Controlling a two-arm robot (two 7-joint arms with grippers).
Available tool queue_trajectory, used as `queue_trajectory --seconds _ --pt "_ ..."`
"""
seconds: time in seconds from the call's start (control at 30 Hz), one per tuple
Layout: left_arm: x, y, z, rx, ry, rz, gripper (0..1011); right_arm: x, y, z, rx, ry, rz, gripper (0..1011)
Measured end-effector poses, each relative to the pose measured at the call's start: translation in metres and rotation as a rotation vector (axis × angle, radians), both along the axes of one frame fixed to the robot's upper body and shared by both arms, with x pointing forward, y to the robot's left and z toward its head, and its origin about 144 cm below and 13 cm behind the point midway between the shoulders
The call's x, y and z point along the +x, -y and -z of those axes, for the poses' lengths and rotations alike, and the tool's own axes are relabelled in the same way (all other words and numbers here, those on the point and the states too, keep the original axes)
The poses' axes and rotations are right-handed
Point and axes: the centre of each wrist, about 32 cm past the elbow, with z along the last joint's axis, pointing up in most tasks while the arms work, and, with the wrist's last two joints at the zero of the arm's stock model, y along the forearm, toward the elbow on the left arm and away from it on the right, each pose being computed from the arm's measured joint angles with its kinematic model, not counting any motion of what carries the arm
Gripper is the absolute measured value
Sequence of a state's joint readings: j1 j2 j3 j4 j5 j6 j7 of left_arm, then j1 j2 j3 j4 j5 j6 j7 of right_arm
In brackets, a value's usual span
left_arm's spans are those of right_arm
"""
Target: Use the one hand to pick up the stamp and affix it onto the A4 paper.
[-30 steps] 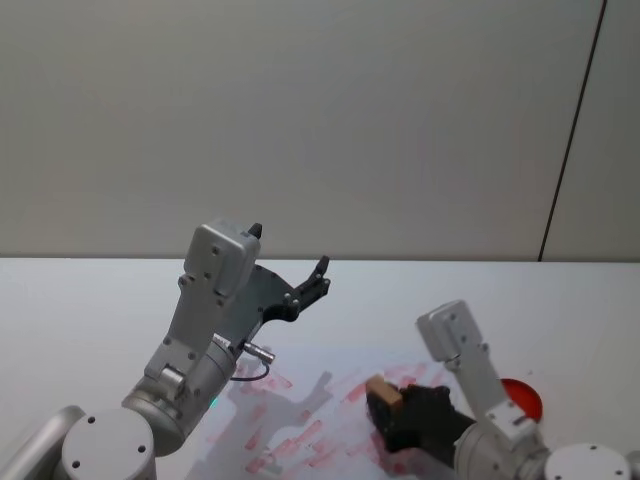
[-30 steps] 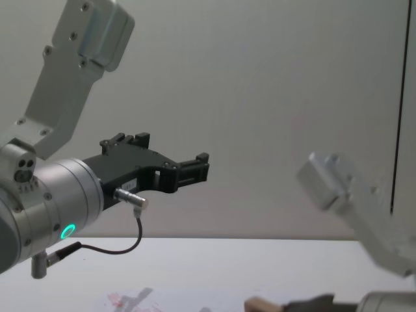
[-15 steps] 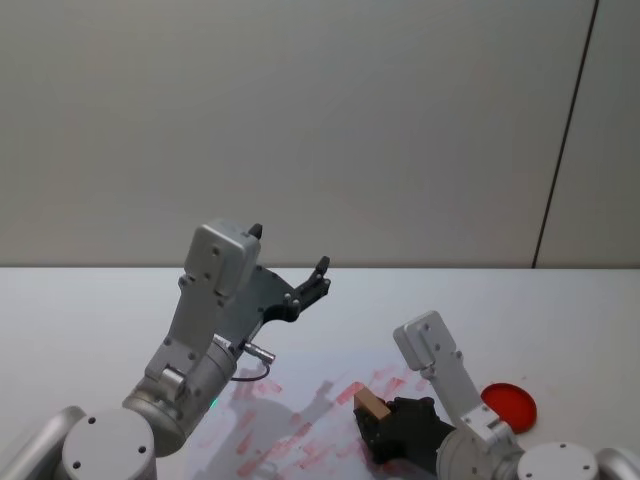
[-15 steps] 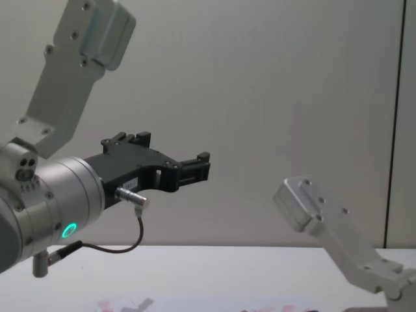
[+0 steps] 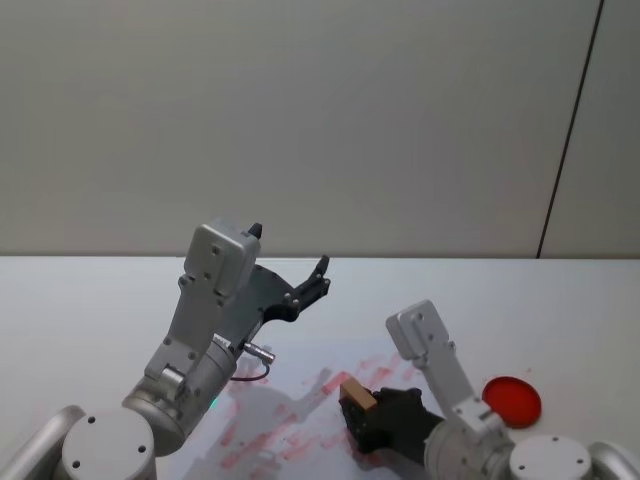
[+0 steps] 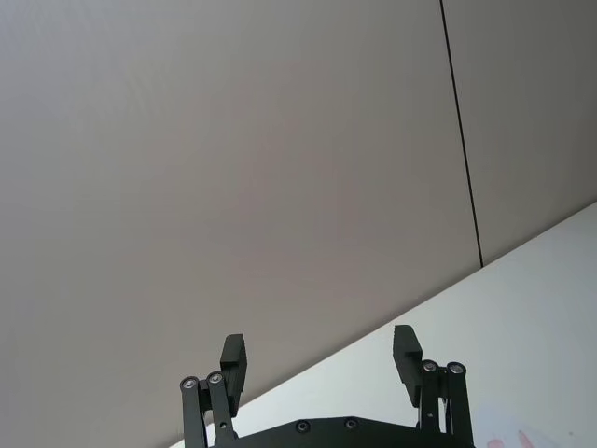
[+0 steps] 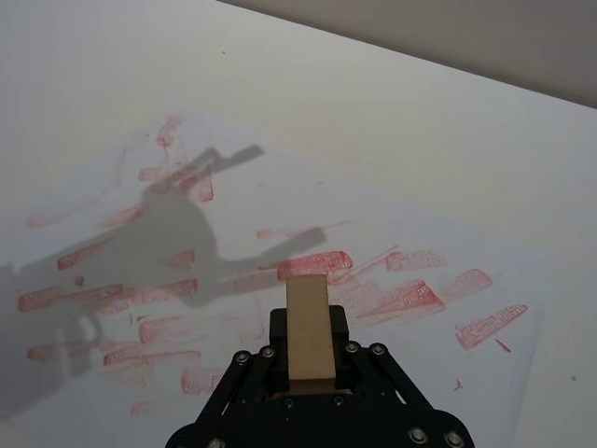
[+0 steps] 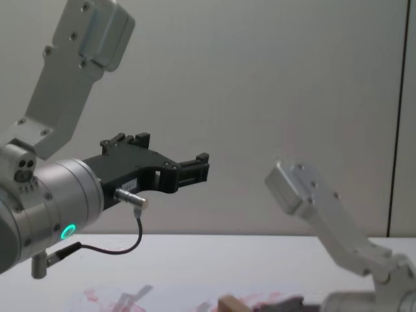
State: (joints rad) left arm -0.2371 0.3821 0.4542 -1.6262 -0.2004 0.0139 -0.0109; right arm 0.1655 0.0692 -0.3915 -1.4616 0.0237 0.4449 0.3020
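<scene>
One stamp (image 7: 308, 325) clamped in right pincer (image 7: 310, 362) over ink-smudged A4 paper (image 7: 401, 233); left pincer (image 6: 320, 359) held aloft, spread wide.

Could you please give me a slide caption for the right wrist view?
Right pincer grips the wooden stamp over the red-inked A4 paper.

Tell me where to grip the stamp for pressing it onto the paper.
Take the stamp by its two long sides, probably from the back end, as the right gripper holds it: they are parallel, and the front juts free toward the A4 paper. The left gripper hangs raised, open.
</scene>
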Motion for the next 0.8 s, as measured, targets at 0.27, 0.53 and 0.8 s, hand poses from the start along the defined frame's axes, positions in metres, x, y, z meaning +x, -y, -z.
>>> queue_trajectory --seconds 0.27,0.53,0.8 --pt "0.0 0.0 0.0 0.0 0.0 0.0 1002 0.002 0.004 -0.021 0.048 0.068 0.018 220" --pt "0.0 0.0 0.0 0.0 0.0 0.0 1002 -0.001 0.02 -0.034 0.043 0.11 0.065 220" --pt "0.0 0.0 0.0 0.0 0.0 0.0 1002 -0.005 0.045 -0.036 -0.012 0.122 0.14 220"
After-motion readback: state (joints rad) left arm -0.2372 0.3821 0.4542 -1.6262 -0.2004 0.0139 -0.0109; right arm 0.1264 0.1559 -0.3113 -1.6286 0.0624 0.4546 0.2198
